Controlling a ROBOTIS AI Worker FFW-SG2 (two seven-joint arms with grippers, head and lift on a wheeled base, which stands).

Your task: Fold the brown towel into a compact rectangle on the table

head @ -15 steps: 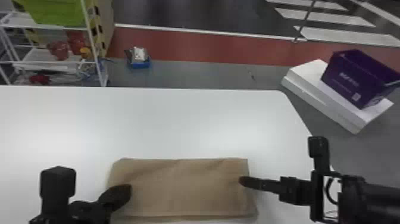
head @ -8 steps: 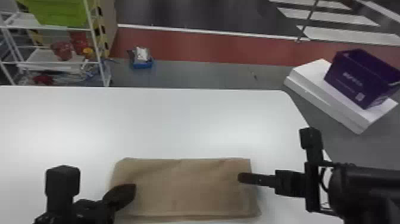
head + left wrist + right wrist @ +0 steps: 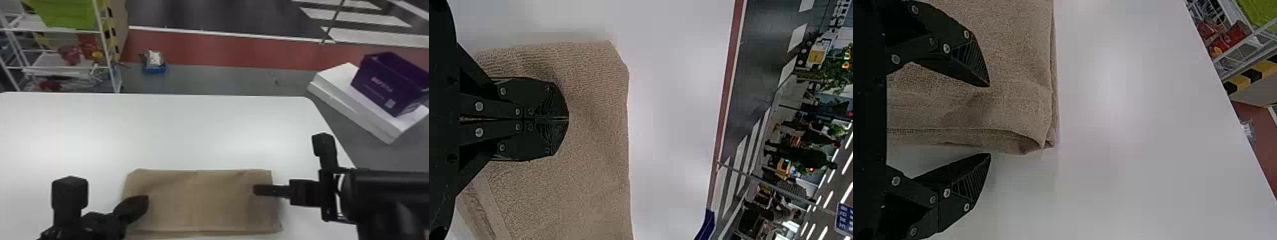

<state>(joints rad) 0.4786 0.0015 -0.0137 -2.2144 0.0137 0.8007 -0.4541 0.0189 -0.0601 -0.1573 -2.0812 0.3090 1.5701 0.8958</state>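
The brown towel (image 3: pixel 204 201) lies folded as a wide rectangle near the table's front edge, its upper left corner cut off at a slant. Over its left end is my left gripper (image 3: pixel 145 204); in the left wrist view the left gripper (image 3: pixel 568 119) is shut, its fingertips above the towel (image 3: pixel 594 150) with no cloth visibly pinched. At the right end stands my right gripper (image 3: pixel 255 190). In the right wrist view the right gripper (image 3: pixel 989 120) is open, one finger over the towel (image 3: pixel 1008 75), the other over bare table past its folded side edge.
The white table (image 3: pixel 191 127) stretches behind the towel. Beyond its right edge a purple box (image 3: pixel 386 83) rests on white boxes (image 3: pixel 351 99) on the floor. A white shelf rack (image 3: pixel 105 48) stands behind at the left.
The right arm has shifted slightly, its forearm turning a little, while its fingers stay by the towel's right end. The left gripper and the towel look nearly unchanged.
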